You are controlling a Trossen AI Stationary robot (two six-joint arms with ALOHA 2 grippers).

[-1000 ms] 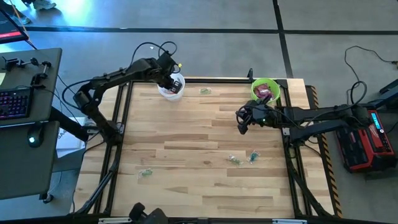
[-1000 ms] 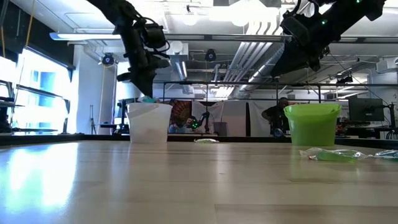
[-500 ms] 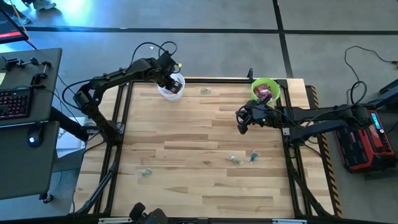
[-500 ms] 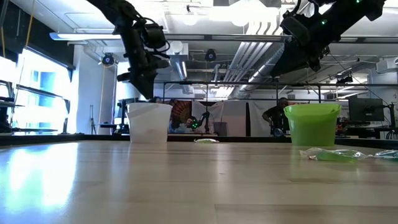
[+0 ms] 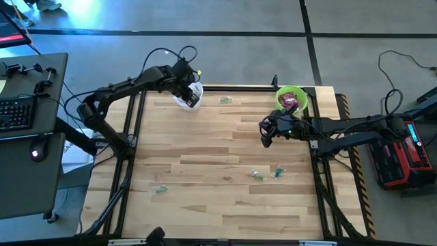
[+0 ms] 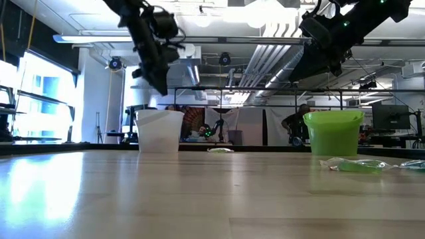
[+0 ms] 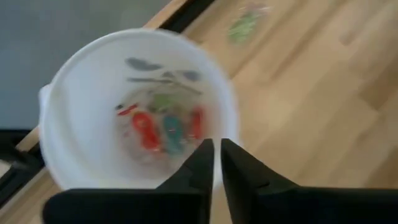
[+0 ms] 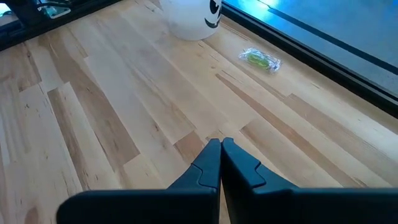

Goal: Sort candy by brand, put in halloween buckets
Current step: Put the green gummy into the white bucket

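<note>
Left gripper (image 5: 186, 89) hangs over the white bucket (image 5: 191, 98) at the table's (image 5: 205, 178) eleven o'clock, fingers pressed together with nothing between them. Inside the bucket lie red, green and bluish sweets (image 7: 163, 127). Right gripper (image 5: 265, 135) hovers near three o'clock, fingers closed and empty, just below the green bucket (image 5: 291, 100) holding a magenta packet (image 5: 289, 102). Loose sweets: one at twelve (image 5: 225, 100), two near five (image 5: 266, 173), one at seven (image 5: 159, 190).

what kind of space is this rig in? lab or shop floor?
Probably a robotics lab in an open industrial-style hall: exposed ceiling ducts and strip lights, a desk with a keyboard beside the wooden table, and a red equipment case on the concrete floor.
</note>
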